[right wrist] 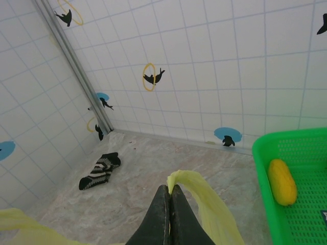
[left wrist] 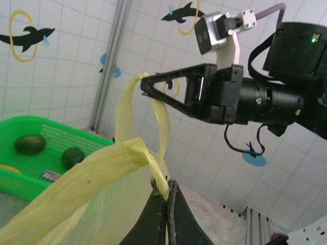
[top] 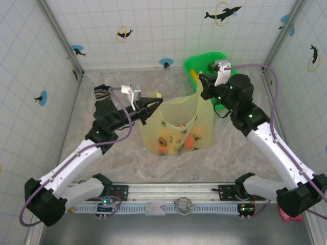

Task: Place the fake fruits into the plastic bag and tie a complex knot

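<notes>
- Black, tapered left jaws sat pressed together at the foot of the left wrist view, pinching one crumpled, twisted handle [left wrist: 156, 171] of the plastic bag [top: 176, 125].
- Right jaws, likewise closed tight, nipped the other thin handle [right wrist: 199, 189], drawn up into a narrow loop.
- Translucent, pale yellow and wrinkled, the bag hung stretched between both arms over mid-desk, with glossy orange fake fruits [top: 190, 139] showing through its film.
- Bright green mesh basket [top: 204, 64] stood in the far right corner, just behind the bag, holding a smooth yellow fruit [right wrist: 282, 181] and two dark green fruits [left wrist: 29, 144].
- Striped sock [right wrist: 99, 171] lay near the far left wall.
- Open marbled desk [top: 117, 163] spread left and in front of the bag, down to the metal rail [top: 173, 193].
</notes>
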Controlling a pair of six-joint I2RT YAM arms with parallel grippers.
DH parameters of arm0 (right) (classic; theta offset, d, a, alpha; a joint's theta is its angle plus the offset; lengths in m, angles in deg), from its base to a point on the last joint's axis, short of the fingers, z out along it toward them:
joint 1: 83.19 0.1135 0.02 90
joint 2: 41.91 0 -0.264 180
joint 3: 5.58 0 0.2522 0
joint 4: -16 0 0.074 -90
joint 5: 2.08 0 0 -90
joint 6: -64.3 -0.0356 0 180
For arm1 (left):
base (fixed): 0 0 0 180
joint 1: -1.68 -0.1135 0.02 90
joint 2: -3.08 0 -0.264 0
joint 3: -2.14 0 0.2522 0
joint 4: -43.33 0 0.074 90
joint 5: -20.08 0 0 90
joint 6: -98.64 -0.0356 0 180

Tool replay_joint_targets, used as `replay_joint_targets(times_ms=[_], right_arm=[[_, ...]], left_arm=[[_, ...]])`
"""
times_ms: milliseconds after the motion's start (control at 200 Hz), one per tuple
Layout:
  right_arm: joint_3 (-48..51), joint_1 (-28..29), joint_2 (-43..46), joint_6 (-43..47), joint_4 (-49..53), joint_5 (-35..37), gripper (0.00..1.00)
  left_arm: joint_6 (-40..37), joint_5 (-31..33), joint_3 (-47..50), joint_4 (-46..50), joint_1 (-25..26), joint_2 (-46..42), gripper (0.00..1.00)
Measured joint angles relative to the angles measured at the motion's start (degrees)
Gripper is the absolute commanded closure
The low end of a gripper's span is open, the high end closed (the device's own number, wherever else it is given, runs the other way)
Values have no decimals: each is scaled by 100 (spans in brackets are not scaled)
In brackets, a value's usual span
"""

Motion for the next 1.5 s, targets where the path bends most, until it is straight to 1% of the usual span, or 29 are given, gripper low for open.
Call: replay_joint_targets(times_ms=[45, 65, 120, 180, 325, 450, 595, 731, 866, 981, 1061, 1161, 1216, 1281, 1501], right_arm=[[0, -2, 0, -46, 7, -46, 69], [0, -2, 0, -11, 4, -57, 66], [0, -2, 2, -42, 46, -107, 61], [0, -2, 11, -44, 120, -181, 59], [4, -2, 133, -9, 444, -328, 58], [76, 7, 468, 31, 654, -461, 56], [-7, 160, 704, 107, 811, -848, 56], [-498, 691, 350, 170, 1021, -1099, 54], [-992, 1279, -229, 225, 1150, -1215, 49], [-1235, 1578, -660, 251, 1237, -1209, 49], [-1279, 1650, -831, 264, 1261, -1198, 51], [-1325, 1650, -927, 273, 1309, -1207, 56], [-1403, 1652, -962, 273, 1360, -1213, 63], [-1480, 1655, -988, 267, 1373, -1204, 75], [-1499, 1655, -988, 302, 1377, -1202, 100]], left_arm=[[-33, 2, 39, -11, 2, 0, 100], [-50, 2, 57, -22, 9, 0, 100], [-127, 15, 85, -48, 42, -2, 100], [-245, 52, 94, -55, 114, -2, 100], [-575, 177, 98, -59, 273, -2, 100], [-748, 251, 98, -28, 297, 4, 100], [-850, 313, 87, 7, 339, 44, 100], [-990, 345, -11, 131, 450, 155, 100], [-1108, 387, -109, 245, 560, 190, 100], [-1128, 426, -166, 310, 603, 192, 100], [-1167, 450, -192, 323, 619, 192, 100], [-1235, 492, -216, 407, 638, 195, 100], [-1252, 507, -223, 444, 640, 199, 100], [-1268, 507, -240, 468, 640, 210, 100], [-1307, 549, -251, 577, 640, 221, 100]])
